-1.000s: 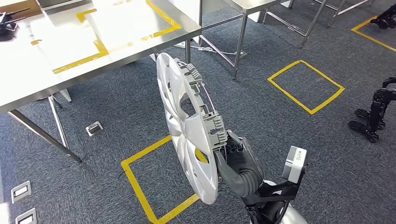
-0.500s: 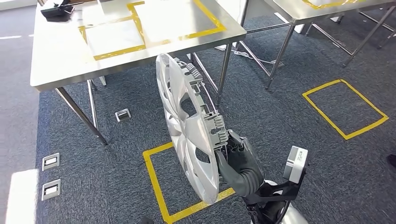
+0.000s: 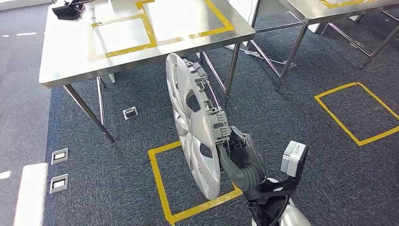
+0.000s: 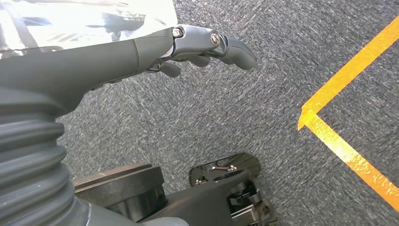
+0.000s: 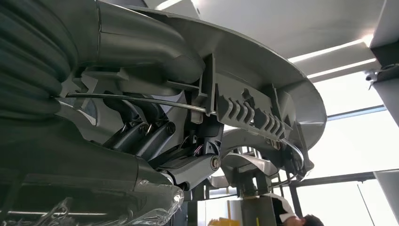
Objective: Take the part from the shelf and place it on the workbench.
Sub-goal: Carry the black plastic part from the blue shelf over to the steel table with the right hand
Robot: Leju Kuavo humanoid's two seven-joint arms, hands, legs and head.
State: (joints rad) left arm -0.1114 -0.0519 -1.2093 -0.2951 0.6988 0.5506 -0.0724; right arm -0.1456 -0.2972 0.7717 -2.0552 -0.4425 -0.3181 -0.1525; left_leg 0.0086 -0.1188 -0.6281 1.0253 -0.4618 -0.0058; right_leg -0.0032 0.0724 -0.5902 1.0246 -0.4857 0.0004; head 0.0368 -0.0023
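Head view: right hand [image 3: 241, 157] grips the silver wheel cover [image 3: 193, 127] by its rim, held on edge above the carpet, short of the workbench [image 3: 61, 66]. Left hand [image 4: 188, 47] hangs empty, fingers loosely extended.

right hand [image 5: 141, 136]: grey thumb and darker fingers [image 5: 155, 134] closed around the rim of the part [image 5: 263, 80], a silver-grey wheel cover seen from its inner side. inner face carries a row of ribbed grey clips [image 5: 249, 113] and a thin wire ring [image 5: 141, 100] running along the rim, passing just over the fingers. behind: pale ceiling with long light strips [image 5: 329, 49], bright windows [image 5: 357, 146], and the top of a person's head [image 5: 306, 220] at the picture's edge.
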